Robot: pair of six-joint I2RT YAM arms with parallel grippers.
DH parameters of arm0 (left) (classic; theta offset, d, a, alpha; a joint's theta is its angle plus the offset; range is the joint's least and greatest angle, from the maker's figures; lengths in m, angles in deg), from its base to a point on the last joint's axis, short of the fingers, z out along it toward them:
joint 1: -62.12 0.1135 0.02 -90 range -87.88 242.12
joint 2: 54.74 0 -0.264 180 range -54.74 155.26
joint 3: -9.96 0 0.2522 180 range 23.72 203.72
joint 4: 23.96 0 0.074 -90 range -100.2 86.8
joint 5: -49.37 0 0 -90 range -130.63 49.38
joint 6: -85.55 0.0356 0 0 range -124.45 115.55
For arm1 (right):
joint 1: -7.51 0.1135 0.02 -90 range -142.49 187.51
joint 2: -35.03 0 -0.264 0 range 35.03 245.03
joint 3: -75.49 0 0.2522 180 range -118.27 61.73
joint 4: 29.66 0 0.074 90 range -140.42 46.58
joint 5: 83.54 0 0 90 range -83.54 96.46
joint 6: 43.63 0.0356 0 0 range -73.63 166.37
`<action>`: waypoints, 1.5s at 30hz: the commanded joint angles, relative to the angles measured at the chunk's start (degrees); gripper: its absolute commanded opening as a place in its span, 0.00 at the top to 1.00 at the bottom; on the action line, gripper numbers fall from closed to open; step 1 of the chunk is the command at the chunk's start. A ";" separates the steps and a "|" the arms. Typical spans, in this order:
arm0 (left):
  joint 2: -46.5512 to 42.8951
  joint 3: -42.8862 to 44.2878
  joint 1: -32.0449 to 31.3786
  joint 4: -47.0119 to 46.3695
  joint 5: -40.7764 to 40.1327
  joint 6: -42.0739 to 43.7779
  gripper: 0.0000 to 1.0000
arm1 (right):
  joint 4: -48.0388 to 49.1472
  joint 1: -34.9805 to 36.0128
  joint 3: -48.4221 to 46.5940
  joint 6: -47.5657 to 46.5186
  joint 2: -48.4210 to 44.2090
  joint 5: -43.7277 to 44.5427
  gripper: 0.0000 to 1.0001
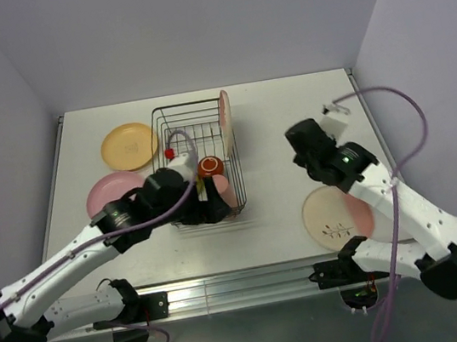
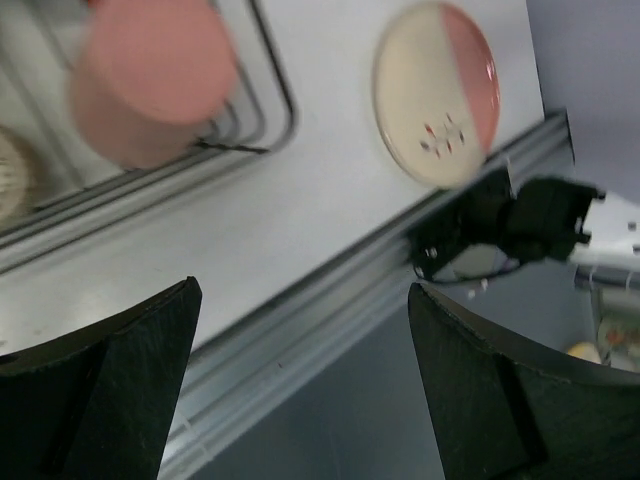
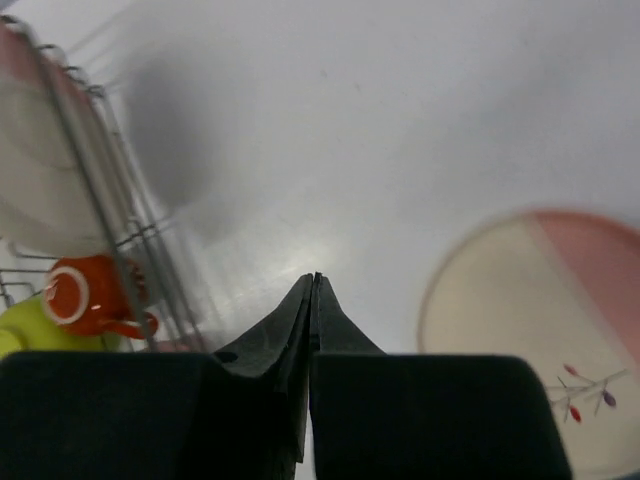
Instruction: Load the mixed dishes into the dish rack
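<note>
Right hand (image 3: 315, 278), fingers pressed shut and empty, hovers over the surface (image 3: 400, 120) between the dish rack (image 1: 184, 105) and the twig plate (image 3: 530, 330). Left hand (image 2: 300, 300) gapes wide near the pink cup (image 2: 150, 85) in the rack. Risk: the flat plate may skid off the near edge if nudged.

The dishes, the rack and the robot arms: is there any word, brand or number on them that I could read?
None can be read in any view.
The cream-pink plate carries only a twig drawing, no letters.
The dish rack shows no label.
</note>
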 commanded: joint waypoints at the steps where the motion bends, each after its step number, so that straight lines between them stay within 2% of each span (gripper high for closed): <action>1: 5.17 7.58 -8.39 -1.62 -4.61 -1.33 0.09 | 3.05 -6.80 12.36 5.52 -7.27 -12.14 1.00; 2: 8.41 8.65 -11.98 -1.71 -4.80 -1.07 0.09 | 3.33 -9.08 14.74 5.53 -10.42 -13.58 1.00; 5: 12.99 11.47 -16.83 -2.50 -4.97 0.16 0.09 | 0.79 -9.19 20.73 7.63 -11.77 -15.26 1.00; 8: 19.32 12.00 -18.69 -4.51 -3.57 0.78 0.09 | -0.10 -9.19 24.95 8.78 -9.32 -17.89 1.00; 12: 22.23 10.86 -20.01 -8.37 -2.08 0.34 0.09 | 4.37 -9.19 31.88 8.78 -6.59 -20.36 1.00; 17: 24.78 9.98 -21.42 -11.20 -0.15 0.08 0.09 | 9.30 -9.19 34.71 9.04 -1.42 -21.68 1.00; 25: 25.67 6.29 -21.95 -15.76 -0.05 0.17 0.08 | 19.83 -10.86 33.14 5.18 8.96 -26.42 1.00; 31: 29.17 6.81 -21.86 -16.30 -0.32 0.96 0.08 | 25.21 -15.43 25.06 -1.50 16.43 -29.59 0.99; 35: 34.35 8.74 -21.86 -16.82 -0.32 2.27 0.08 | 24.25 -18.15 19.18 -5.45 15.48 -29.60 0.96; 37: 37.25 10.06 -21.86 -17.00 -0.32 2.71 0.08 | 21.44 -19.82 17.94 -6.86 11.38 -28.72 0.94; 42: 43.32 13.05 -21.51 -19.01 0.82 2.63 0.08 | 11.44 -21.41 14.15 -8.80 -1.46 -22.48 0.81; 44: 46.13 13.58 -20.81 -20.51 2.75 0.88 0.08 | 8.79 -21.76 12.84 -8.89 -8.06 -21.86 0.48; 45: 46.93 14.45 -20.54 -21.04 3.54 0.17 0.08 | 6.52 -21.85 12.40 -8.80 -10.34 -21.68 0.41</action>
